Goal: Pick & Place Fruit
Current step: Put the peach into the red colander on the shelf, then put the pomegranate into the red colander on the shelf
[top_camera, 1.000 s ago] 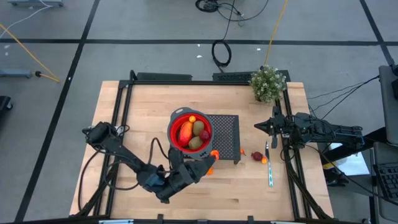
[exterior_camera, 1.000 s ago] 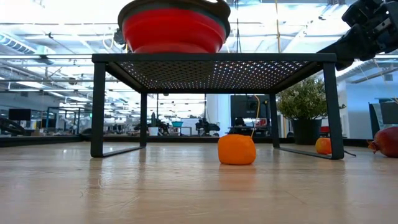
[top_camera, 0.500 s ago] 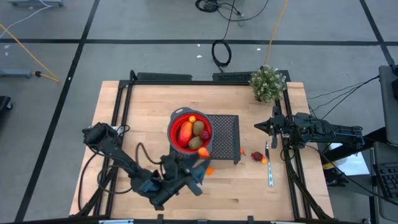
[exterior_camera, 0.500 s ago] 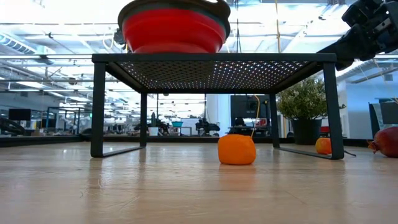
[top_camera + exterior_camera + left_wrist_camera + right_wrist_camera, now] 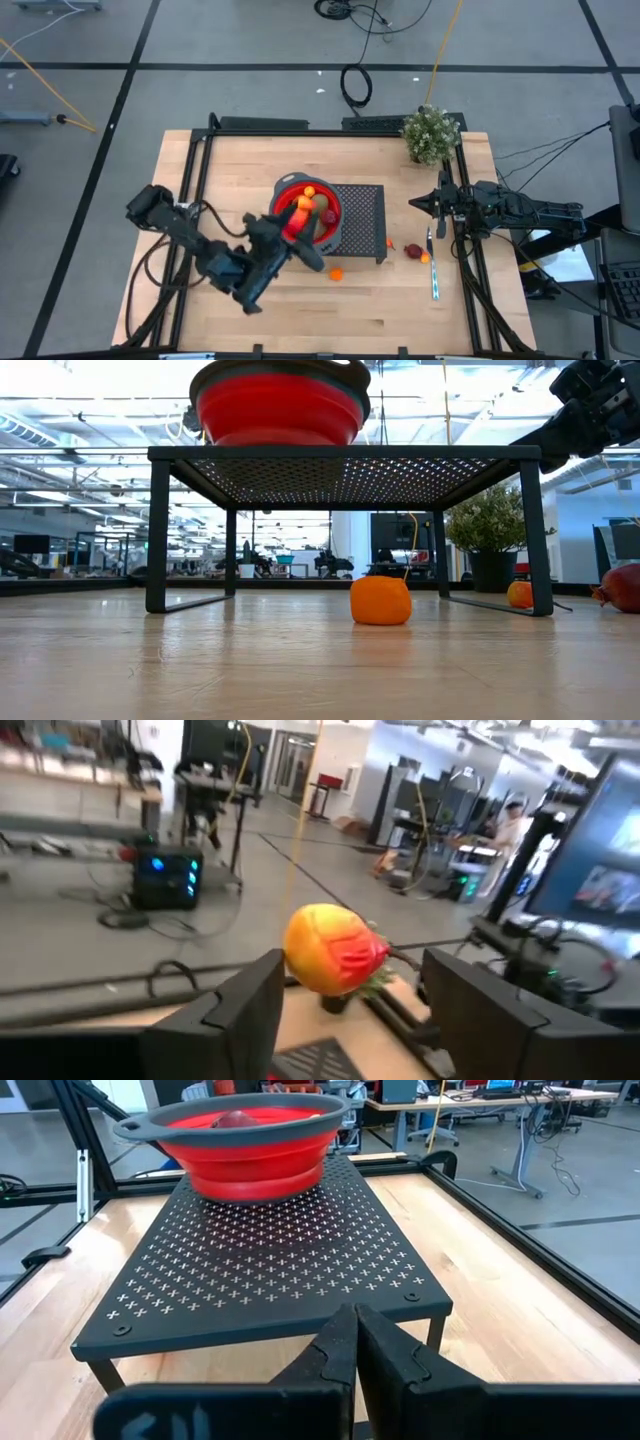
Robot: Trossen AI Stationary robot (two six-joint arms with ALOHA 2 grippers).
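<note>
A red-orange-yellow fruit (image 5: 335, 950) hangs in the air between the tips of my left gripper (image 5: 355, 965), whose fingers stand wider apart than the fruit. That gripper (image 5: 300, 235) points level at the near rim of the red bowl (image 5: 280, 195), which stands on the black perforated rack (image 5: 362, 215) and holds several fruit. An orange ball (image 5: 336, 273) lies on the table in front of the rack. A dark red fruit (image 5: 413, 250) and a small orange one (image 5: 424, 257) lie to its right. My right gripper (image 5: 415, 203) waits shut at the table's right side. My left gripper has the fruit's side up against the tip of one finger (image 5: 272, 975), while a strip of background shows between the fruit and the other finger (image 5: 440, 980). I cannot tell whether either finger touches it. The fruit is clear of the table, about level with the fingers' upper edges.
A leafy potted plant (image 5: 431, 133) stands at the far right corner. A thin pale-handled utensil (image 5: 434, 275) lies near the right edge. Bare wood stretches left of the bowl and along the table's near edge.
My left gripper has gone level from the rack's near edge toward the table's left, up to the bowl's near rim, rolling about its own axis as it went; the orange-coloured fruit has come with it. The fruit on the table has not moved.
</note>
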